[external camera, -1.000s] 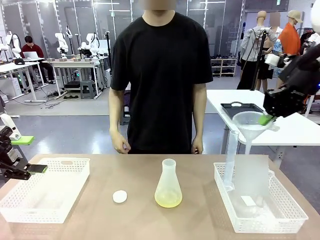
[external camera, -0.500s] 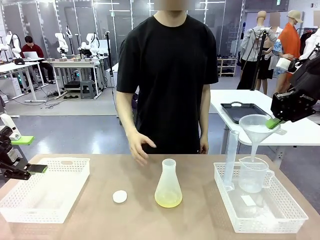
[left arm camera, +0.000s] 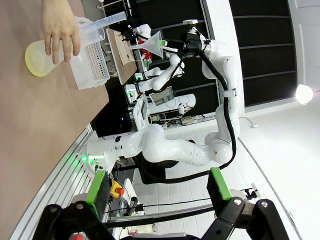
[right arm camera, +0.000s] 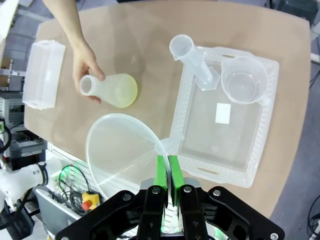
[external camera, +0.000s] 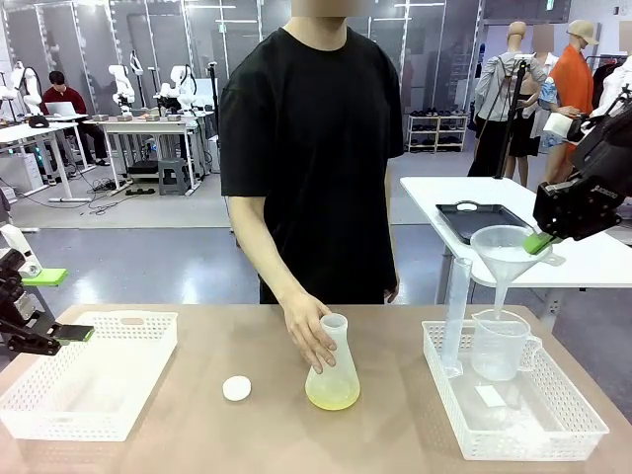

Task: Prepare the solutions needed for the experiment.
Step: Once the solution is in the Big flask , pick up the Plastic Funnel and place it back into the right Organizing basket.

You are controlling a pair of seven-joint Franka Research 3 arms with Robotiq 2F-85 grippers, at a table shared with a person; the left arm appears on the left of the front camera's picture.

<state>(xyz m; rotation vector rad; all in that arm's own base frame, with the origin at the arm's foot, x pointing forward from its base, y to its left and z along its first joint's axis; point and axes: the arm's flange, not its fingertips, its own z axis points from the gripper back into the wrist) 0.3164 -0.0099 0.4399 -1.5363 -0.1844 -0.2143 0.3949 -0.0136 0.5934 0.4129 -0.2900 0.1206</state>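
Yellow, pale and watery: solution (external camera: 332,397), one lot, a shallow layer in the bottom of the flask (external camera: 333,367). It is translucent and shows through the frosted wall. It sits mid-surface, between the two baskets.

Flask: one, conical, frosted-clear plastic, upright, mouth uncapped. A person's hand (external camera: 308,334) grips its neck and shoulder from the far side.

Disc (external camera: 236,388): one, white, round, flat on the brown surface (external camera: 276,439). It lies left of the flask and apart from it.

Baskets: two, white, latticed, one at each end of the surface.
- Left basket (external camera: 138,326): low and wide.
- Right basket (external camera: 573,410): holds the cylinder, the beaker and one white slip (external camera: 489,397).

Cylinder (external camera: 456,316): one, tall, clear, upright at the right basket's left side.

Beaker (external camera: 499,346): one, clear, with a handle, upright just beside the cylinder.

Funnel (external camera: 502,249): one, clear, held in the air above the right basket, spout down. In the front view its tip ends just over the beaker's mouth.

Claws: two, black with green pads.
- Left claw (external camera: 59,306): jaws spread wide with nothing between them. It hovers at the surface's left edge, beside the left basket.
- Right claw (external camera: 538,240): jaws clamped tight on the funnel's rim. The right wrist view shows the pads pressed on either side of it.
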